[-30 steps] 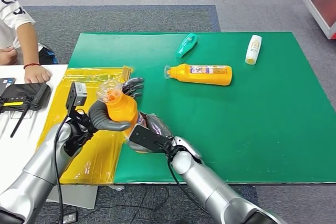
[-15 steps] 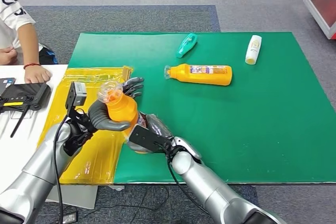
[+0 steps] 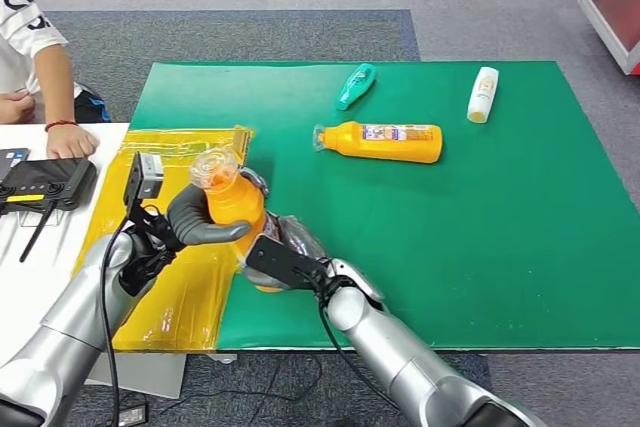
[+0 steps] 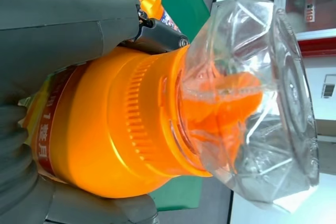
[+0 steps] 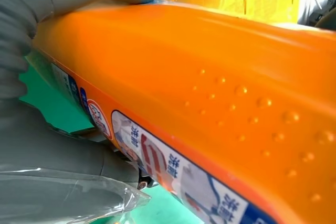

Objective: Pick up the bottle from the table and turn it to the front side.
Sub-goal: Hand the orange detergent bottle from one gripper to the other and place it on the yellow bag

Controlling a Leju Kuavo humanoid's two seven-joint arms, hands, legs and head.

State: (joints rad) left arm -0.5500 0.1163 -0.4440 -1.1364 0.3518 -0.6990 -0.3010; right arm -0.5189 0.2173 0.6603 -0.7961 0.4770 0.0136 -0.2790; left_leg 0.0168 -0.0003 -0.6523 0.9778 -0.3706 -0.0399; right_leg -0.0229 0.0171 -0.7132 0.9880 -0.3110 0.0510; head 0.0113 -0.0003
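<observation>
An orange bottle point(image 3: 234, 209) with a clear cap point(image 3: 213, 165) is held upright above the near left part of the green mat point(image 3: 453, 237). My left hand point(image 3: 198, 219) grips its upper body, thumb across the front. My right hand point(image 3: 287, 252) holds its lower part from the right, its fingers hidden behind the bottle. The left wrist view shows the bottle's orange shoulder point(image 4: 118, 124) and clear cap point(image 4: 261, 108) between the thumb and fingers point(image 4: 59, 19). In the right wrist view the bottle's side and label point(image 5: 206, 93) lie against my right hand point(image 5: 35, 77).
A second orange bottle point(image 3: 385, 141) lies on the mat's middle, a teal bottle point(image 3: 355, 85) and a white bottle point(image 3: 483, 93) lie farther back. Yellow film point(image 3: 181, 297) covers the mat's left end. A person's arm point(image 3: 53, 97) and a black device point(image 3: 45, 185) are on the white table at left.
The bottle has tipped slightly right in both hands. My left hand's fingers, seen spread behind it before, are now tucked behind the bottle.
</observation>
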